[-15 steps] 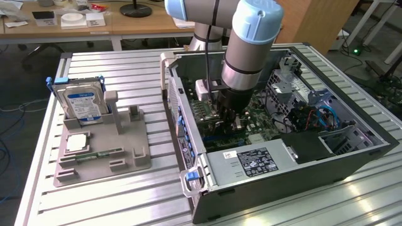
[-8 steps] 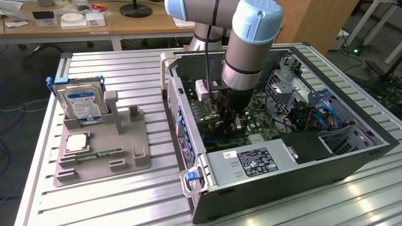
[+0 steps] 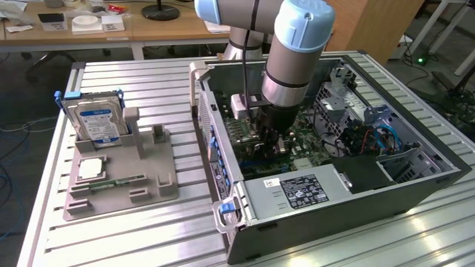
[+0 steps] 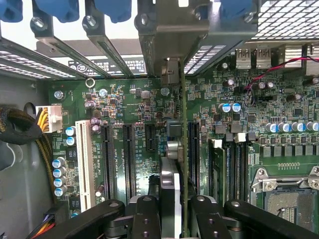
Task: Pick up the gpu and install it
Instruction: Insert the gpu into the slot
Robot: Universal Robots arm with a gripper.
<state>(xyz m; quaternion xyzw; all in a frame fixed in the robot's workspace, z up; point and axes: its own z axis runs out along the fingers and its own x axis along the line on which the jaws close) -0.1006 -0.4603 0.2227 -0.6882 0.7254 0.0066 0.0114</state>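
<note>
Inside the open computer case [image 3: 415, 186], my gripper [image 3: 272, 146] reaches down over the green motherboard [image 4: 134, 99]. It is shut on the gpu [image 4: 169, 184], which the wrist view shows edge-on between the two black fingers [image 4: 145, 215]. The card's thin green board edge runs straight toward the case's rear wall, and its silver end bracket [image 4: 171, 70] stands at the rear slot openings. The card sits just beside a long black expansion slot [image 4: 192, 149]. Whether its lower edge is in a slot I cannot tell. Several other black slots [image 4: 127, 154] and a white one [image 4: 83, 162] lie beside it.
A grey fixture [image 3: 122, 192] at the exterior view's left holds an upright silver hard drive [image 3: 100, 119], a flat chip [image 3: 89, 168] and a green memory stick [image 3: 111, 182]. In the case are the power supply [image 3: 297, 192], a CPU socket [image 4: 286, 199] and a yellow cable bundle [image 4: 27, 130].
</note>
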